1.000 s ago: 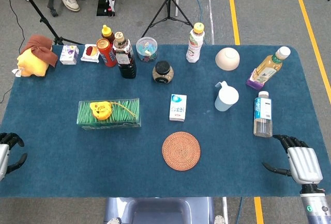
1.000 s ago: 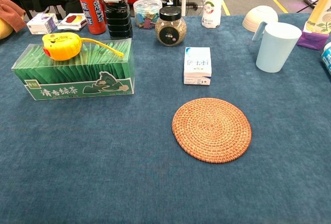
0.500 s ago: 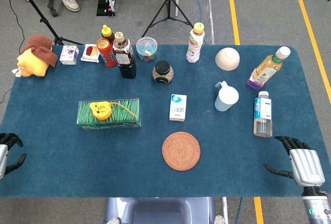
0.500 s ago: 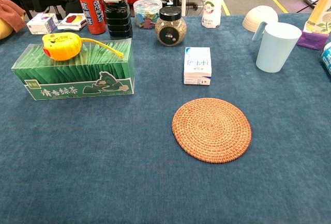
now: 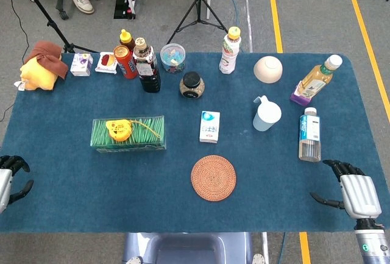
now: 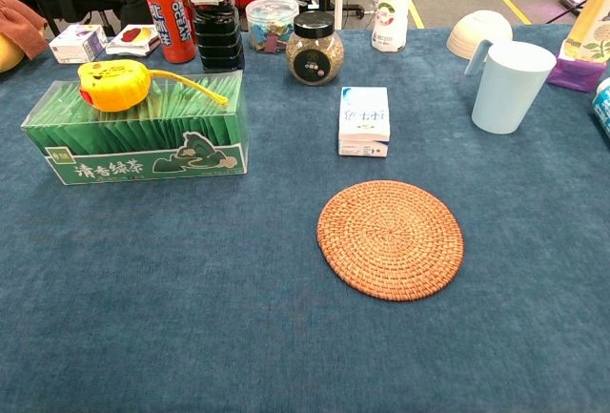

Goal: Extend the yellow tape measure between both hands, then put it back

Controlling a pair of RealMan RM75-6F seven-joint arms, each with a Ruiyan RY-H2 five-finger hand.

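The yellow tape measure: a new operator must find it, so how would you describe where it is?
On the blue table's left half lies a clear box of green tea packets. The yellow tape measure sits on its lid, the only yellow thing there, with a short tail of tape pulled out.

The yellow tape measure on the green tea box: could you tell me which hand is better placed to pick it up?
Probably left: the yellow tape measure lies left of centre, nearer the left hand than the right hand.

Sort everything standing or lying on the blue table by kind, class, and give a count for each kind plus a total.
Bottles: 5 (sauce, dark, white drink, juice, water)
Boxes: 4 (tea, milk, two small)
Jars: 2
Can: 1
Cup: 1
Bowl: 1
Coaster: 1
Tape measure: 1
Plush toy: 1
Total: 17
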